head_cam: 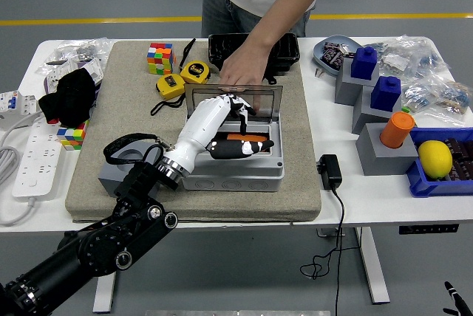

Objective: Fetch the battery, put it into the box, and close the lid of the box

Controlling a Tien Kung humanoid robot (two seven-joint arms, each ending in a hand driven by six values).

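Observation:
The grey box (235, 170) stands on the beige mat, its clear lid (267, 102) raised at the back. An orange battery (238, 137) lies flat inside the box. My left hand (238, 128), white with black fingers, hovers over the box interior with its fingers spread above the battery and the thumb (244, 148) in front of it, holding nothing. A person's hand (240, 76) rests on the lid's top edge from the far side. Only a thin black sliver of my right hand (451, 295) shows at the lower right corner.
Two yellow tape measures (185, 77), a Rubik's cube (160, 58) and a black tray (255, 50) lie behind the box. A black strap and grey block (126, 157) sit left of it. A charger (329, 171) and grey stands with blue and orange pieces (380, 120) are on the right.

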